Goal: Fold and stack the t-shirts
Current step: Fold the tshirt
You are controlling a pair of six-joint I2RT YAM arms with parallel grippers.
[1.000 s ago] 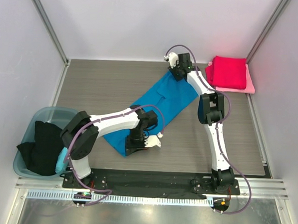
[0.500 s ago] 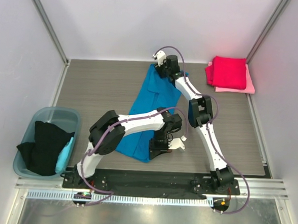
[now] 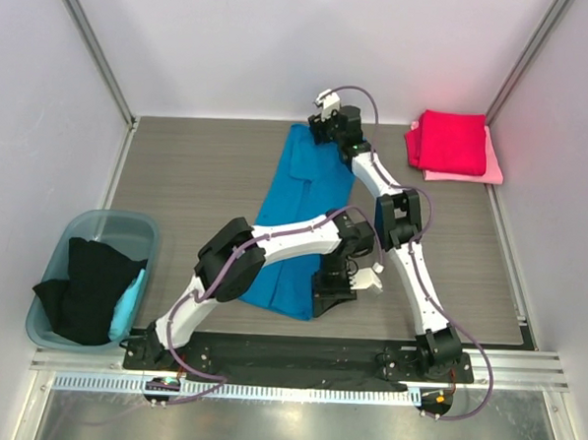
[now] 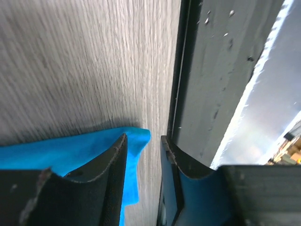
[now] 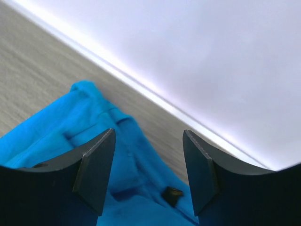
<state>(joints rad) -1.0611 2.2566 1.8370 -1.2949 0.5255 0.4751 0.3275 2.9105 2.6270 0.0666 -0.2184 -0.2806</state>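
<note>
The bright blue t-shirt (image 3: 302, 216) lies stretched out in a long strip from the back of the table towards the front. My left gripper (image 3: 338, 281) is at its near right corner. In the left wrist view the left gripper (image 4: 143, 139) is open, and the blue corner (image 4: 70, 150) lies loose beside the left finger on the table. My right gripper (image 3: 324, 123) hovers over the shirt's far end. In its wrist view the right gripper (image 5: 148, 134) is open over the blue cloth (image 5: 94, 132), holding nothing. A folded crimson t-shirt (image 3: 451, 140) rests on a pale pink t-shirt (image 3: 489, 173) at the back right.
A translucent teal tub (image 3: 126, 229) stands at the front left with a black t-shirt (image 3: 88, 288) draped in it and over its rim. White walls close in the back and sides. A dark rail (image 4: 211, 94) runs along the table's near edge.
Both arms swung the blue shirt: its near end went right and its far end left, so it lies more lengthways. Both grippers then opened and let the cloth go.
</note>
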